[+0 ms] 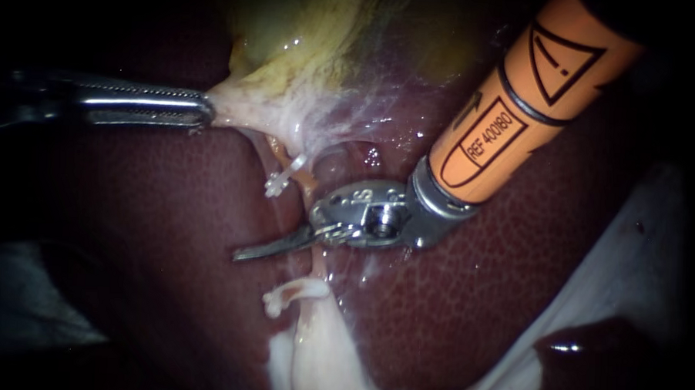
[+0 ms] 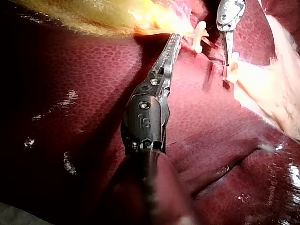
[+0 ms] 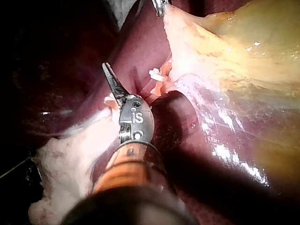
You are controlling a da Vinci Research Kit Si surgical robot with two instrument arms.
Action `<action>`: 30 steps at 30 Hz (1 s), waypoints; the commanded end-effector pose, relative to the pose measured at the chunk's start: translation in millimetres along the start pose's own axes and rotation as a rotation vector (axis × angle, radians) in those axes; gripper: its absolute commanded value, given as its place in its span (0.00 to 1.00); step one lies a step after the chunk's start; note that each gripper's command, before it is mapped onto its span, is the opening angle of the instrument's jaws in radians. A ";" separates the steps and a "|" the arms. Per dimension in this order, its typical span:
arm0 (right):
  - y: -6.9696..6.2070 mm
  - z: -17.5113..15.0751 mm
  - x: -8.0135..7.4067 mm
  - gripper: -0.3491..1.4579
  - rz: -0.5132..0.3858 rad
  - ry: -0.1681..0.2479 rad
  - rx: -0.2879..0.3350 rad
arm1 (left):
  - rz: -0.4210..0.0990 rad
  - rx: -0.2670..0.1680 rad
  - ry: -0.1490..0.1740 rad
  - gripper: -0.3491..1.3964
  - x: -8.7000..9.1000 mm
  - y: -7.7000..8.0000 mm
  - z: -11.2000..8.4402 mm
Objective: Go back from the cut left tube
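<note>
Cut left tube (image 1: 268,161) runs up-down, stumps apart; R instrument (image 1: 241,254) blades closed, empty, crosswise; L instrument (image 1: 202,110) clamps gallbladder (image 1: 306,47)

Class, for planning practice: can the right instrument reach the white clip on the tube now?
Probably yes: the right instrument lies close beside the clip, with part of the cut tube and thin tissue between them.

The left instrument (image 1: 202,109), at the frame's left, has slim silvery jaws with finely serrated edges on a dark metal wrist. The right instrument (image 1: 253,251), entering from the upper right, has an orange shaft with black printed markings and a black ring, a steel collar, a grey pinned wrist and thin dark blades.
</note>
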 end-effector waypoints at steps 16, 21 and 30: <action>-1.9 0.2 0.9 0.99 0.036 0.036 -0.046 | 0.000 -0.002 0.000 0.00 0.0 -0.1 -0.2; -5.3 -3.3 0.5 0.99 0.012 0.077 -0.238 | 0.000 -0.004 0.000 0.00 -0.1 -0.5 -0.2; -8.9 -11.1 0.0 0.99 -0.193 -0.026 -0.471 | 0.001 -0.004 0.000 0.00 -0.2 -0.6 -0.2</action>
